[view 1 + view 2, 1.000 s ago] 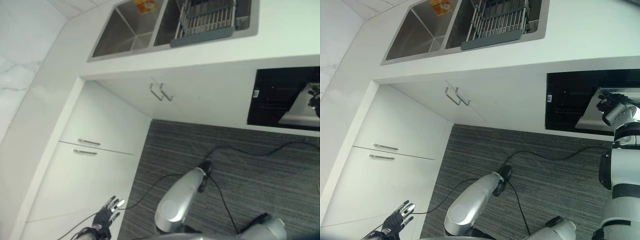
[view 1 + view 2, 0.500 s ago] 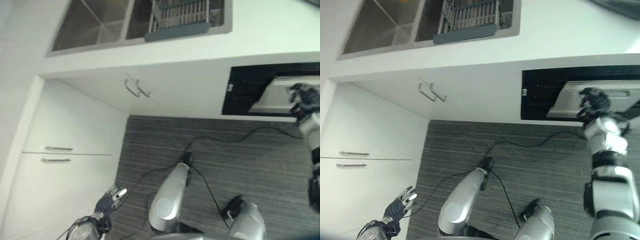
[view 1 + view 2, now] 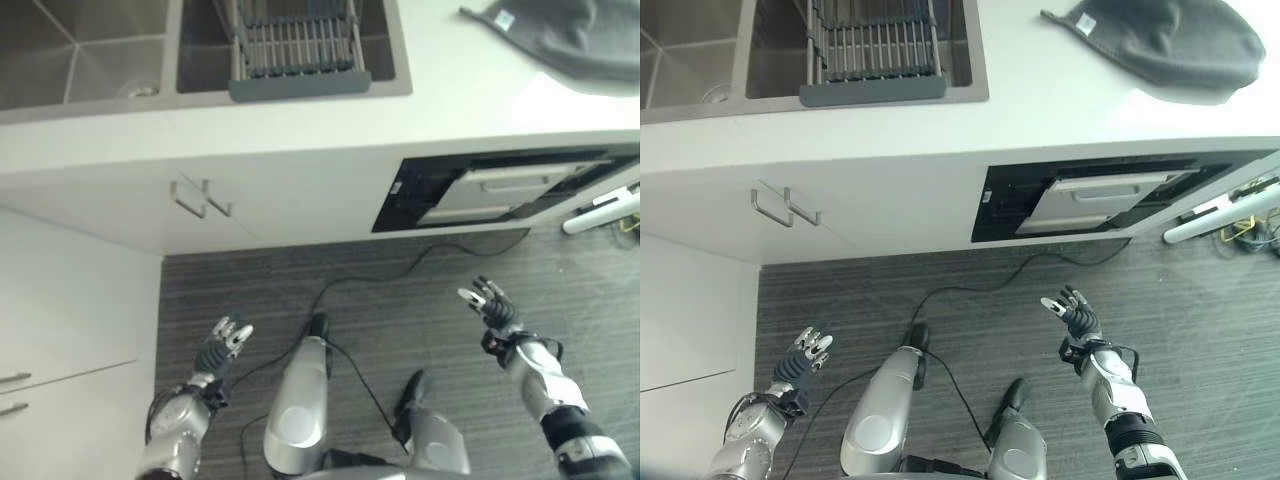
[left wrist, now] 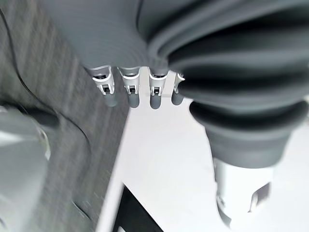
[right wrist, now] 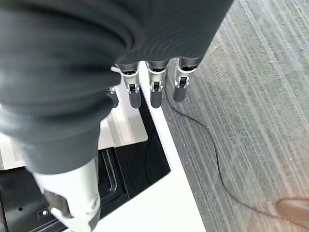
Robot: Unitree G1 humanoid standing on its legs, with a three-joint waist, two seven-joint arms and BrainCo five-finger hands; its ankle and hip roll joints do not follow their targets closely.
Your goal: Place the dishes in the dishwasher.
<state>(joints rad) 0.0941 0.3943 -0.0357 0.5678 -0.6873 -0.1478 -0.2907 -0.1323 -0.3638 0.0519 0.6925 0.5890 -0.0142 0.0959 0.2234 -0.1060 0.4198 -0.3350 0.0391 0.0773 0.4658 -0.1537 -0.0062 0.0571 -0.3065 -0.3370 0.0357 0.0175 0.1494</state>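
The dishwasher (image 3: 1090,200) is a dark opening under the white counter, with its silver-grey door (image 3: 1110,195) tilted partly out. My right hand (image 3: 1072,312) hangs open over the striped floor, below the dishwasher and apart from it. In the right wrist view its fingers (image 5: 154,92) are straight and point at the door (image 5: 126,126) and the dark opening (image 5: 140,164). My left hand (image 3: 805,355) is open and empty near the white cabinet front (image 4: 164,164), fingers (image 4: 130,92) straight. A slatted dish rack (image 3: 875,50) sits in the sink (image 3: 90,60).
A dark grey cloth (image 3: 1170,40) lies on the counter (image 3: 1040,110) above the dishwasher. A white pole (image 3: 1220,215) lies on the floor to the dishwasher's right. Cabinet doors with metal handles (image 3: 785,208) are to its left. The grey striped floor (image 3: 960,290) spreads between the hands.
The camera has swung right, bringing the dishwasher to the middle. My right hand has left the dishwasher door and dropped down over the floor. The left hand stays open.
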